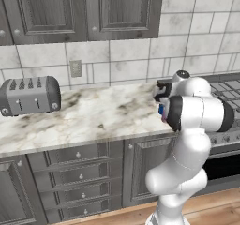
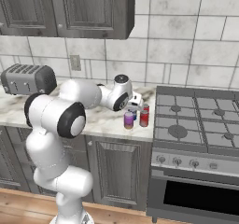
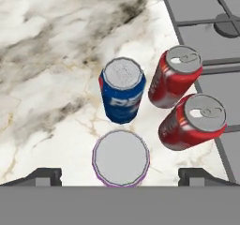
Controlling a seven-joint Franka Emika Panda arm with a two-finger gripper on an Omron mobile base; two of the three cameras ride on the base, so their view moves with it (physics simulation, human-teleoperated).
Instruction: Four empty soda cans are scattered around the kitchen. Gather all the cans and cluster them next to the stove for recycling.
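Jaws (image 3: 120,176) spread — over marble counter (image 3: 42,78)

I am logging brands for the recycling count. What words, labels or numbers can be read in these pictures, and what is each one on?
"PEPSI", partly readable in white letters, on the side of the blue can.
Two red cans: no label readable from above.
Purple can: only its plain top shows, no text.
Stove knobs and toaster: any markings too small to read.
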